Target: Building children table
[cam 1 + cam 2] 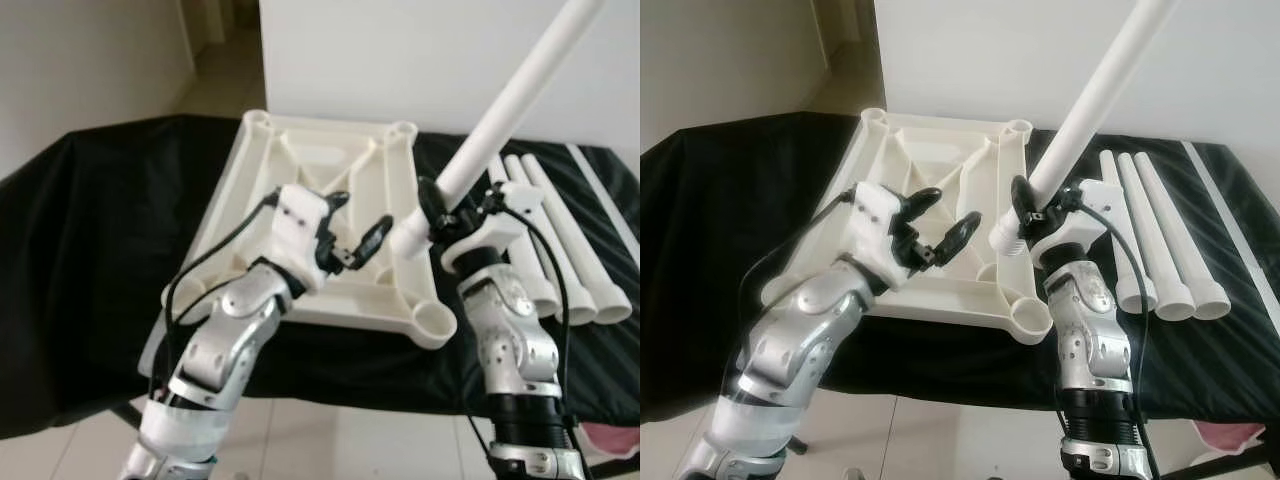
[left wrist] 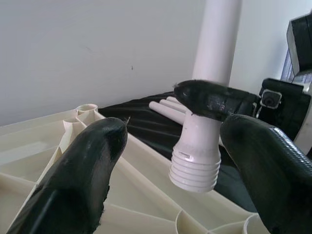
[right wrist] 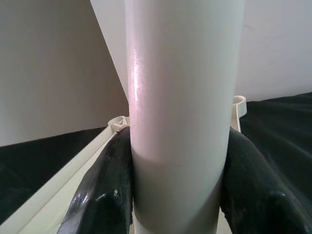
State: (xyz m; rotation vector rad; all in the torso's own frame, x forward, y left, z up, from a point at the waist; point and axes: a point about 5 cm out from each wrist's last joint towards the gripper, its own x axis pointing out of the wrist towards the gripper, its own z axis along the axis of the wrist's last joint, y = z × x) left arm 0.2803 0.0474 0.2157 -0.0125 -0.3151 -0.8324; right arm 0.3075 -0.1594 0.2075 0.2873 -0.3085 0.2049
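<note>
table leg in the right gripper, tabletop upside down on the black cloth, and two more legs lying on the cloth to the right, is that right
Not quite: three spare legs lie on the black cloth to the right, not two, as the right eye view shows. The rest holds: the right gripper is shut on a table leg, and the tabletop lies upside down on the cloth.
</note>
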